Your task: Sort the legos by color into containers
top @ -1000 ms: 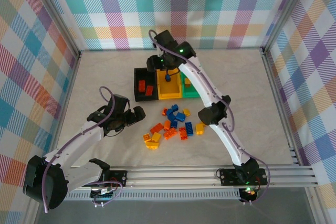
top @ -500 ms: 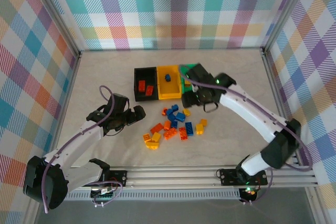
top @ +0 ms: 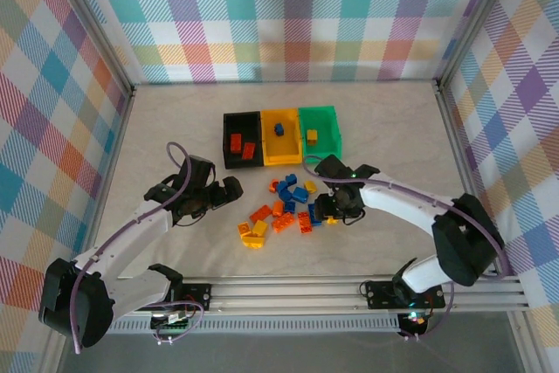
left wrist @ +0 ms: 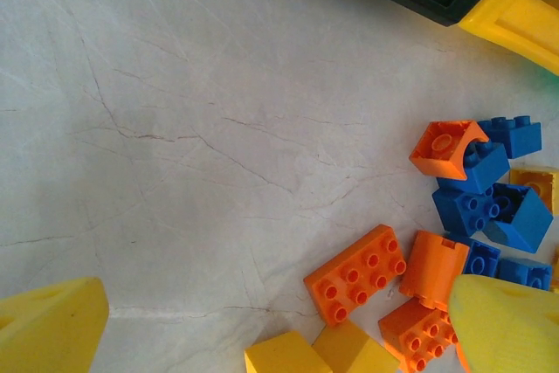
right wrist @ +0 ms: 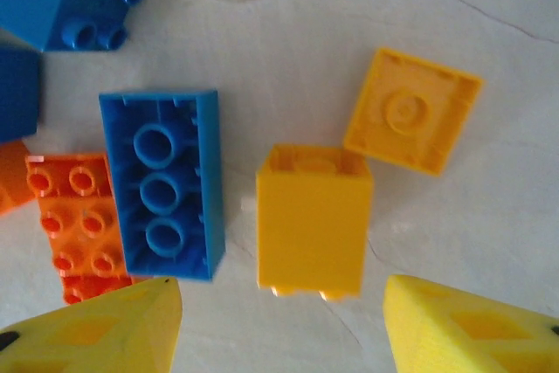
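One drop is done: the right gripper (top: 325, 210) is off the yellow bin (top: 281, 160), where a blue brick (top: 279, 129) is left, and is back low over the legos (top: 293, 195) mid-table. Fingers are spread, nothing held, straddling a yellow brick (right wrist: 313, 216). That one is likely picked next, for the green bin (top: 330, 120). The left gripper (top: 229, 191) is unmoved, spread, empty.

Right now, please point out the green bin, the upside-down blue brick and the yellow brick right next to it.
green bin (top: 328, 142), top view, bare floor beside the brick inside.
upside-down blue brick (right wrist: 162, 185), right wrist view, its hollow underside.
yellow brick (right wrist: 313, 216), right wrist view, its smooth side face.
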